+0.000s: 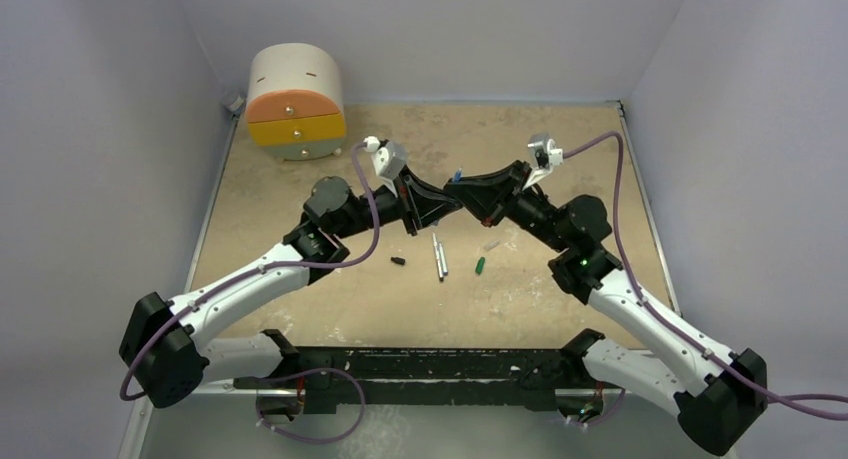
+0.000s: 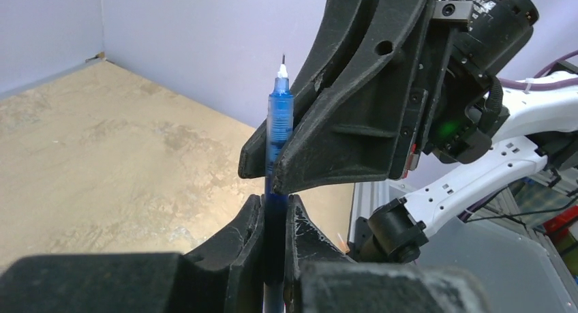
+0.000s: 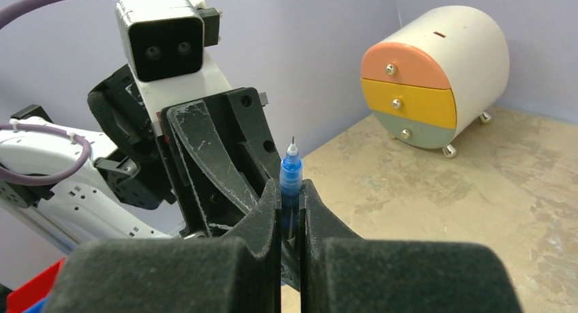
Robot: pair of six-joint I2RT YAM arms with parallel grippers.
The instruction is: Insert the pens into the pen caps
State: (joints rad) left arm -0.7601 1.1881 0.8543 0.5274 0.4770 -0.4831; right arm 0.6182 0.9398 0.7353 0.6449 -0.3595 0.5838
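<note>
While both arms meet above the middle of the tabletop (image 1: 300,179), the left gripper (image 2: 276,205) and the right gripper (image 3: 292,194) are each clamped on the same blue pen (image 2: 279,115), whose uncapped tip projects beyond the right gripper's fingers. Two more pens (image 1: 439,257) lie side by side near the tabletop centre. A black cap (image 1: 398,261) lies toward the left edge from them, and a green cap (image 1: 480,265) and a pale cap (image 1: 491,246) lie toward the right edge.

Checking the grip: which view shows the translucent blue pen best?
Left wrist: the translucent blue pen shows barrel and needle tip, pinched by both arms' fingers. Right wrist shows just its upper end; top external, only a blue speck.
</note>
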